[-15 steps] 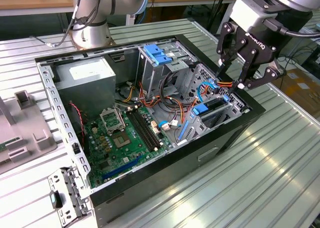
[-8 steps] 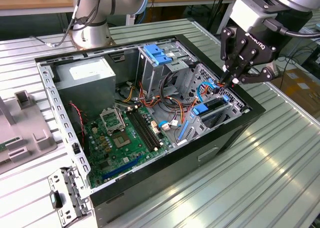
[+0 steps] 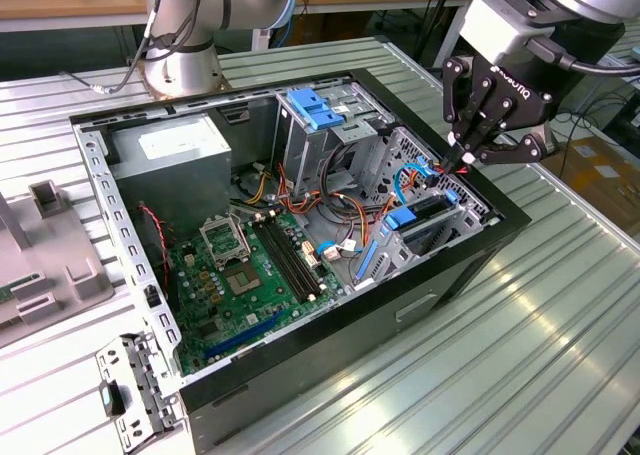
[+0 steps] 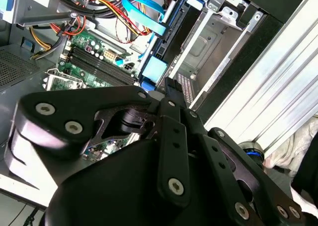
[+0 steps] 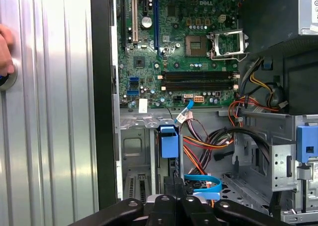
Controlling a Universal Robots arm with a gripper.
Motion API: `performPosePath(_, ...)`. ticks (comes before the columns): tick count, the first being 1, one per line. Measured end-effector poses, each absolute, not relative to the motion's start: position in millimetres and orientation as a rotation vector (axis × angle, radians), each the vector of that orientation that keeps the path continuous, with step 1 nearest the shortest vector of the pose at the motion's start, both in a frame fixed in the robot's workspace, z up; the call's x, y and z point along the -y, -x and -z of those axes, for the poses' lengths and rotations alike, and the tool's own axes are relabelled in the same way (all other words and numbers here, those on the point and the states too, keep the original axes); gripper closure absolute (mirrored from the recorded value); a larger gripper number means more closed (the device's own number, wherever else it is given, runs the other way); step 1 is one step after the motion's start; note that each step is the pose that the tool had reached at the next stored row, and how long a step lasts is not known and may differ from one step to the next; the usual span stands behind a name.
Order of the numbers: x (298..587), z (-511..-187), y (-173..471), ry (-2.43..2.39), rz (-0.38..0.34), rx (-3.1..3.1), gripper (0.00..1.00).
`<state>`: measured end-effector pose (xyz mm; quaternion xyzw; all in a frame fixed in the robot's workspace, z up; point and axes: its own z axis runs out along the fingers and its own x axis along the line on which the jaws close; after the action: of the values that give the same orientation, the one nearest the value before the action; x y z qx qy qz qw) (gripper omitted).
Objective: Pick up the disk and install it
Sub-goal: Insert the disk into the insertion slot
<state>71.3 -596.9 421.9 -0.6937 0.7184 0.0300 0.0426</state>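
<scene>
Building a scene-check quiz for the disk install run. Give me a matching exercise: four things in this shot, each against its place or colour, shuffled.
Things:
1. disk
2. claw
3. power-supply box
4. motherboard

Place or colour:
A. green, flat on the floor of the case
B. black, above the drive bay at the exterior view's right
C. grey with a white sticker, in a case corner at the exterior view's left
D. on edge in the drive bay, blue tab at its end

Pairs: 1-D, 2-B, 3-C, 4-A
</scene>
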Motion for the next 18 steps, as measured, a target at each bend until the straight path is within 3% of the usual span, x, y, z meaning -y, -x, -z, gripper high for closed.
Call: performPosePath(18, 597, -408, -85, 2.124, -0.089, -2.199, 0.89)
